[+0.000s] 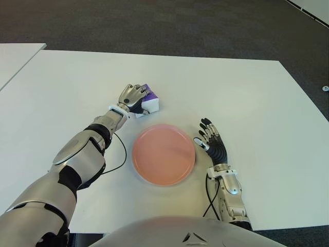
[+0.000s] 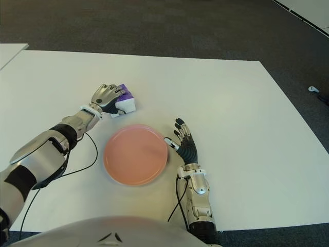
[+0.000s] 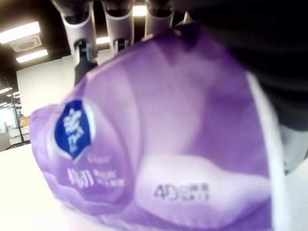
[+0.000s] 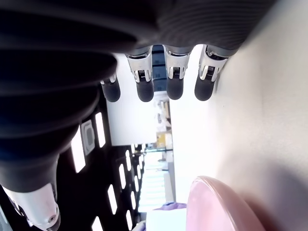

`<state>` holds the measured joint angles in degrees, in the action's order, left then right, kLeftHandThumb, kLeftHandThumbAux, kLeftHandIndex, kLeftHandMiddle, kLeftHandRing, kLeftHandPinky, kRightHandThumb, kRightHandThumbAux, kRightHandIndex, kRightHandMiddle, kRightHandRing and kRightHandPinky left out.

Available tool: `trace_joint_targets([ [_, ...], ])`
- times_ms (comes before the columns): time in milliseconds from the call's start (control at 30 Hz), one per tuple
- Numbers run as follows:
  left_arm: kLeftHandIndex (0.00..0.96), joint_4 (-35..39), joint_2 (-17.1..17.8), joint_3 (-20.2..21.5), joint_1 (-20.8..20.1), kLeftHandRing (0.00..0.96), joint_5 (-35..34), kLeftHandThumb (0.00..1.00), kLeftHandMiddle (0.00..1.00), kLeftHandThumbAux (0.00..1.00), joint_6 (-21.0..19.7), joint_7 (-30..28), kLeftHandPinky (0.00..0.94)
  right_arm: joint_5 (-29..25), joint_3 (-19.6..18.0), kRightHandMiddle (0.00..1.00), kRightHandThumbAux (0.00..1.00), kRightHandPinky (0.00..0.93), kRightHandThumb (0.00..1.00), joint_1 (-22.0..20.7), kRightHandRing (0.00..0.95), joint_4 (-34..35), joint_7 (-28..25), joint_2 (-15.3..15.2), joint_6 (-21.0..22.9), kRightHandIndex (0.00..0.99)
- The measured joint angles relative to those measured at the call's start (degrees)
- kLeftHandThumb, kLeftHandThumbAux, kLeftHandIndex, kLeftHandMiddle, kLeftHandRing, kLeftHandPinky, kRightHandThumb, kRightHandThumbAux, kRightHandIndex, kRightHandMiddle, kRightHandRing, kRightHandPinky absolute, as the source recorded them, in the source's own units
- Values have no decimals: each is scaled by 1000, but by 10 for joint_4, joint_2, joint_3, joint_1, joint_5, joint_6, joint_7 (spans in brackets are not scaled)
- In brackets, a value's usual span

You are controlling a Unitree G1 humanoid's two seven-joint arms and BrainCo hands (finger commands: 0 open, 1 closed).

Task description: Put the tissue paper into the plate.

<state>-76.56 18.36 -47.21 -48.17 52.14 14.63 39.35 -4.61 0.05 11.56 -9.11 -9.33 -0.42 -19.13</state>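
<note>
Left wrist view: purple tissue pack is clamped by curled left hand fingers, prob. for transfer to pink plate nearby; right hand is kept beside it, fingers spread.

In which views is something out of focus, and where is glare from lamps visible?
Left wrist view: the tissue pack fills the frame, softly blurred, ceiling lamps glaring behind the left hand. Right wrist view: the near palm is dark and blurred. Eye views: even light, plate sharp.
</note>
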Motion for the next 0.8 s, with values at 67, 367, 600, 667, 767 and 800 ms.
trace_joint_targets([
  [67,386,0,0,0,0,529,0,948,511,650,0,0,723,0,0,0,697,0,2,0,0,-1,0,0,0,0],
  [367,389,0,0,9,2,525,-5,949,510,649,-1,0,740,0,-2,0,689,0,7,-3,0,-7,0,-1,0,0],
  [600,388,1,1,41,2,523,-34,950,509,650,23,0,754,-1,-4,0,694,0,23,-7,0,-10,0,-1,0,0],
  [667,387,1,2,58,2,524,-48,950,508,651,40,0,767,-2,-5,1,695,0,28,-8,0,-10,-1,-2,0,0],
  [767,385,2,4,80,2,525,-64,949,507,651,60,0,773,-2,-6,1,694,0,31,-9,0,-11,-3,-2,0,0],
  [800,384,3,4,87,2,526,-71,949,507,652,67,0,774,-3,-6,1,694,0,31,-10,0,-11,-4,-2,0,0],
])
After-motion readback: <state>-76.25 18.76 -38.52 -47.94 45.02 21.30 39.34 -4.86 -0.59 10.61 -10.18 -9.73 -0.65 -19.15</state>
